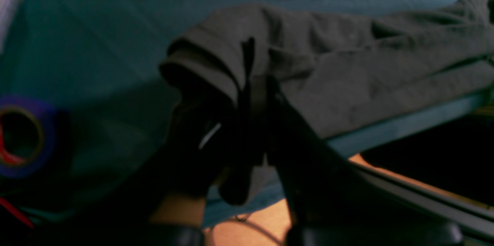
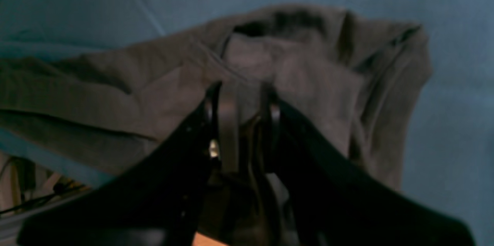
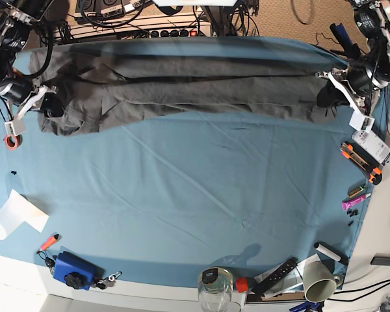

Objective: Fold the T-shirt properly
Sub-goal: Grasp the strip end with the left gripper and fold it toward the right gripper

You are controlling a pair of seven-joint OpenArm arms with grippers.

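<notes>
Blue-teal tablecloth (image 3: 195,195) carries the T-shirt (image 3: 182,88), stretched along its far edge. Both the left gripper (image 1: 252,84) and right gripper (image 2: 241,95) pinch its ends. Tape roll (image 3: 12,141), cutter (image 3: 361,162) and mug (image 3: 320,281) lie well apart.

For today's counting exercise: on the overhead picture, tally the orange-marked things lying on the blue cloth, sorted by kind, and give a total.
Tape roll: 1
Small marker: 1
Black-and-orange tool: 1
Total: 3
</notes>
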